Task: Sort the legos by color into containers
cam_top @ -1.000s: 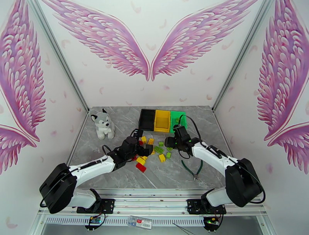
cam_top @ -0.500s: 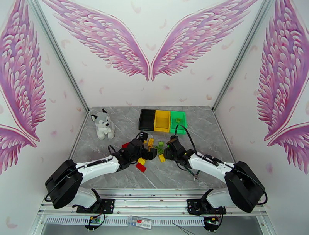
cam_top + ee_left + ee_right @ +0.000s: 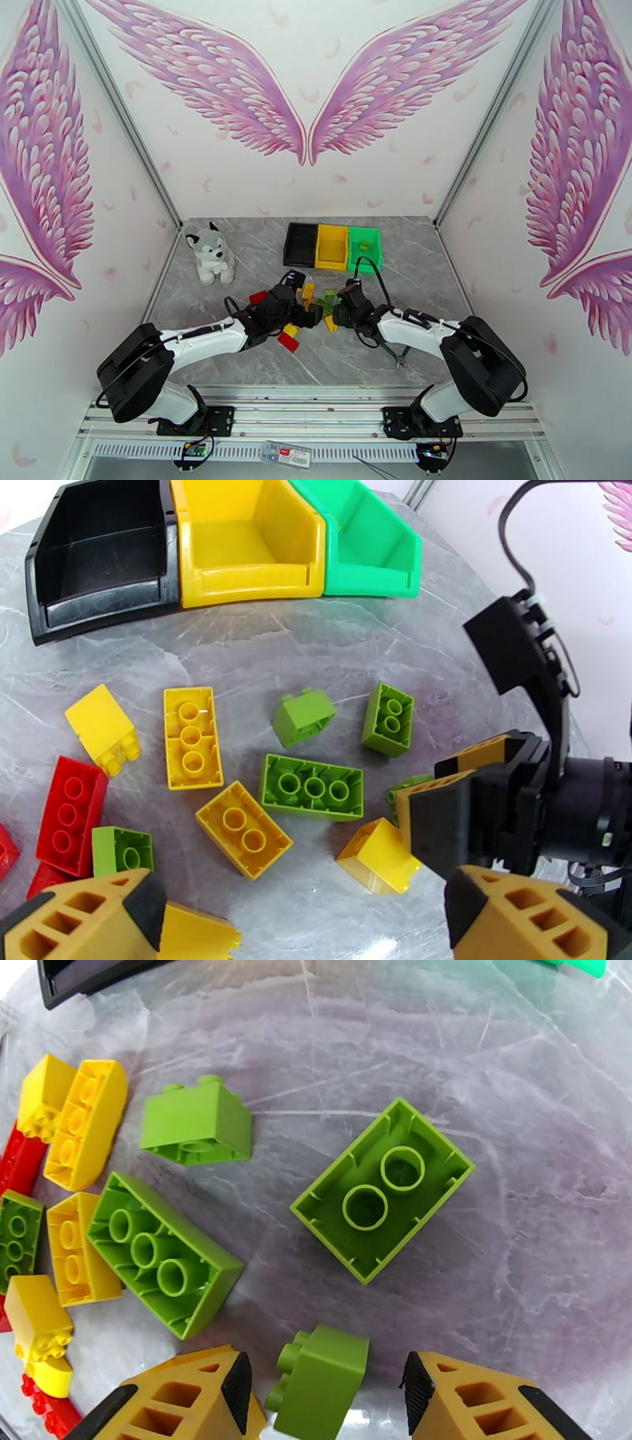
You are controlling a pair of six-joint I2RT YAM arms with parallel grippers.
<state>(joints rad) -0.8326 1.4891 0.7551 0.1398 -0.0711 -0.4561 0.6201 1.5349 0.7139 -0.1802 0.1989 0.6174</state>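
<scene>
Red, yellow and green legos point(image 3: 316, 304) lie in a loose pile at mid-table. Behind them stand the joined containers: black point(image 3: 300, 245), yellow point(image 3: 332, 246) and green point(image 3: 364, 246). My right gripper point(image 3: 324, 1394) is low over the pile's right side. It is open and straddles a small green brick point(image 3: 320, 1382), with a gap showing at each finger. A green two-by-two point(image 3: 383, 1189) and a longer green brick point(image 3: 162, 1252) lie just ahead of it. My left gripper point(image 3: 304, 922) hangs wide open over the pile's near left, above a yellow brick point(image 3: 197, 942), holding nothing.
A plush husky point(image 3: 209, 253) sits at the back left. Green-handled pliers point(image 3: 393, 346) lie on the table right of the pile, under the right arm. A red brick point(image 3: 288, 342) sits nearest the front edge. The two grippers are close together over the pile.
The right arm has come down and nearer over the pile, and its jaws have narrowed around the small green brick. The left gripper has edged right, still wide open.
</scene>
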